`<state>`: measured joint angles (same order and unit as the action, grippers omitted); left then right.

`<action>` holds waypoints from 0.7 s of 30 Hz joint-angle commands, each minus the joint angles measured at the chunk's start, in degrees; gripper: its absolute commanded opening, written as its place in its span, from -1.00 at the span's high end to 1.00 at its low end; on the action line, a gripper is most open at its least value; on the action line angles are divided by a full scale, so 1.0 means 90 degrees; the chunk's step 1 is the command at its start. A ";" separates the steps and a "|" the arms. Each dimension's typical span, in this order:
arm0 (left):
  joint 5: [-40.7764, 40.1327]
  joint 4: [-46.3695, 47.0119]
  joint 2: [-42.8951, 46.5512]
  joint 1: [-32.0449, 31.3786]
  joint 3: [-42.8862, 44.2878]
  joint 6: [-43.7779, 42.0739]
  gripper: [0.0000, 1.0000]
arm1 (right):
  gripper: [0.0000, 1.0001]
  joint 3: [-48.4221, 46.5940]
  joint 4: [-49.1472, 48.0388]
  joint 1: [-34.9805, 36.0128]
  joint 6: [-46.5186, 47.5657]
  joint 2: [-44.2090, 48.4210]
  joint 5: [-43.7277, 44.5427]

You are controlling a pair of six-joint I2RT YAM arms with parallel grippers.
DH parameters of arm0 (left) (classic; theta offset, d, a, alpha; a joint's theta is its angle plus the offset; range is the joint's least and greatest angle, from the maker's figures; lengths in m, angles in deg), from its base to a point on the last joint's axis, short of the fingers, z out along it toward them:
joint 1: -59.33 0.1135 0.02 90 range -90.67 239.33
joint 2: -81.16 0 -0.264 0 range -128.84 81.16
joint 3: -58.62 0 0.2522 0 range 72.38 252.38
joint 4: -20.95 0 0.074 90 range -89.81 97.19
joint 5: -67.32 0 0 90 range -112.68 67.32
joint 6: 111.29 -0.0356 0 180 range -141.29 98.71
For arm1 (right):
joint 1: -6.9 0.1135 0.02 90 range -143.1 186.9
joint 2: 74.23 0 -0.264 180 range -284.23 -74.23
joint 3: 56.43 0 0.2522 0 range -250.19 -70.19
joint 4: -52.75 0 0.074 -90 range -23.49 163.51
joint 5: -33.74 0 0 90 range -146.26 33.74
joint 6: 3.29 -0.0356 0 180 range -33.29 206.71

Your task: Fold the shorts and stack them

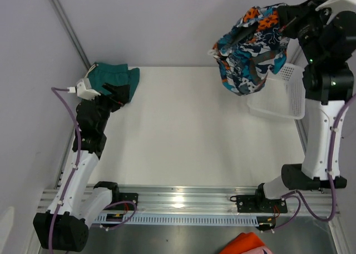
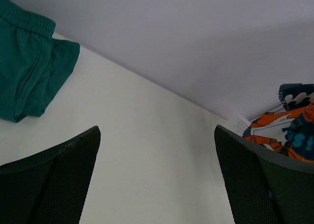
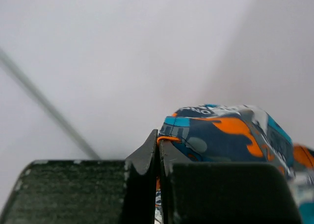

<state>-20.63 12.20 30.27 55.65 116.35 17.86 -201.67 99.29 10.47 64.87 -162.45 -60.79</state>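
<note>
The printed shorts (image 1: 253, 51), orange, blue, white and navy, hang bunched in the air at the back right, above the table and next to the basket. My right gripper (image 1: 280, 9) is shut on their upper edge; the right wrist view shows the jaws pinched on the printed fabric (image 3: 216, 131). The teal-green shorts (image 1: 114, 79) lie crumpled at the back left corner of the table. My left gripper (image 1: 114, 95) is open and empty just in front of them; in the left wrist view the teal shorts (image 2: 27, 67) lie to the upper left, and the printed shorts (image 2: 289, 131) show far right.
A white mesh basket (image 1: 281, 101) stands at the right edge of the table, below the hanging shorts. An orange cloth (image 1: 247, 244) lies on the floor beyond the near rail. Walls close the table at the back and left.
</note>
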 commanded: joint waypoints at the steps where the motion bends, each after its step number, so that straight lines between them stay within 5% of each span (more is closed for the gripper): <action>1: -0.0178 0.1071 0.0526 0.0038 -0.0654 0.0355 -0.98 | 1.00 0.0260 -0.0818 0.0003 -0.0899 0.0397 -0.1795; 5: -0.0481 0.0977 0.0918 0.0048 -0.0862 0.0708 -0.98 | 1.00 0.1520 -0.1977 0.0188 -0.2063 0.0865 -0.3165; 7: -0.0433 0.0093 0.0754 0.0048 -0.0347 0.0602 -0.98 | 1.00 0.2154 -0.2157 0.0732 -0.2240 0.1023 -0.3498; 14: 0.0338 -0.0120 0.1267 0.0048 -0.0322 0.0024 -0.98 | 1.00 0.3091 -0.1307 0.2715 -0.1547 0.1296 -0.3198; 21: 0.0855 -0.0488 0.1759 0.0048 -0.0482 0.0357 -0.98 | 1.00 0.4667 -0.1698 0.3607 -0.1684 0.1980 -0.2797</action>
<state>-17.05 9.75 46.05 55.76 110.95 20.53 -160.89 88.82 41.73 50.20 -149.32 -87.04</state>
